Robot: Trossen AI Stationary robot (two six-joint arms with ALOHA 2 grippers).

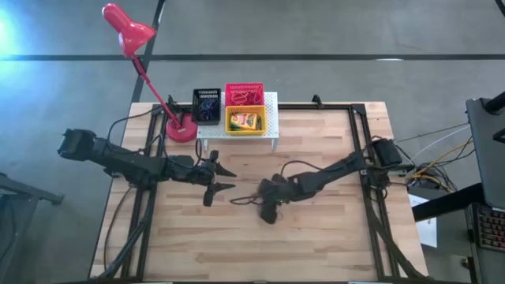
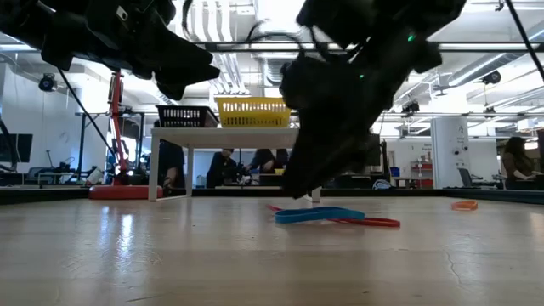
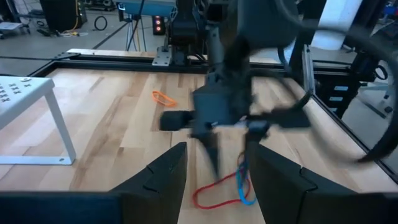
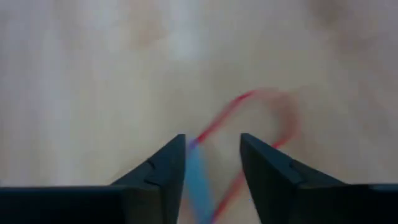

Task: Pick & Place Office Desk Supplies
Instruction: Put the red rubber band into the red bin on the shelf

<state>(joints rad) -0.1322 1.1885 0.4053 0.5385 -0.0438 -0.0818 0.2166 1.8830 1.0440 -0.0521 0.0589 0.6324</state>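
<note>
A red rubber band (image 3: 211, 198) and a blue rubber band (image 3: 244, 182) lie flat together on the wooden table, also seen in the low view as the blue band (image 2: 319, 214) and the red band (image 2: 378, 223). My right gripper (image 4: 212, 138) is open and points down just above them, the blue band (image 4: 199, 180) showing between its fingers and the red loop (image 4: 264, 115) ahead. My left gripper (image 1: 231, 179) is open and waits close by on the table's left side. An orange band (image 3: 163, 98) lies apart. On the white stand sit the black basket (image 1: 207, 105), the red basket (image 1: 244, 95) and the yellow basket (image 1: 245, 120).
The white perforated stand (image 1: 271, 136) stands at the table's far edge, with the red lamp's base (image 1: 181, 130) to its left. The yellow basket holds a crayon box (image 1: 246, 121). Bare wood lies toward the near edge. People sit in the room beyond (image 2: 514, 161).
</note>
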